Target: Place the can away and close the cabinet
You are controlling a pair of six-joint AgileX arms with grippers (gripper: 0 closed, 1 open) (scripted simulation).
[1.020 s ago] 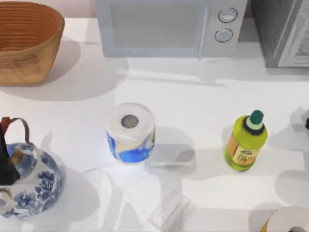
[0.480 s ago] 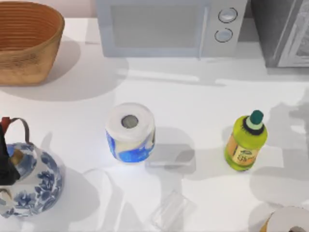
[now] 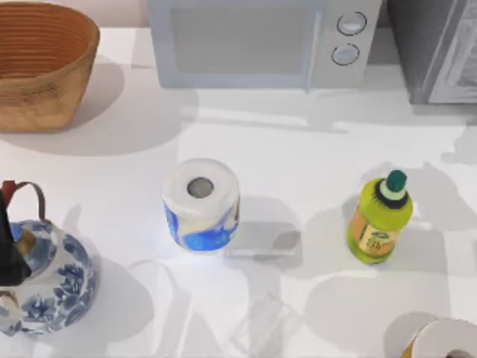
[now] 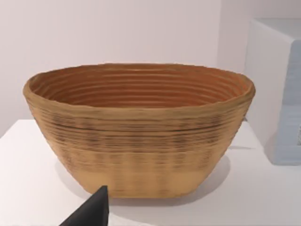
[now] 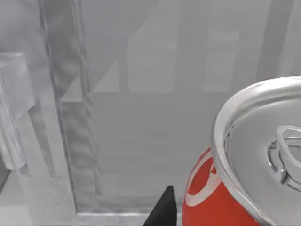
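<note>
— Looking through the right wrist view, where is the can [image 5: 221,188]?

— Right at the right gripper, beside a dark fingertip [image 5: 162,211], held up before the grey cabinet [image 5: 117,103]. Whether the fingers clamp it, I cannot tell.

— Room around it?

— The cabinet's frame post [image 5: 70,117] stands just beside; grey panels lie behind.

— Its look?

— Red body, white lettering, shiny silver lid with a pull tab.

— The left gripper?

— One dark fingertip [image 4: 91,212] faces the woven basket [image 4: 141,127]; its grip I cannot tell.
</note>
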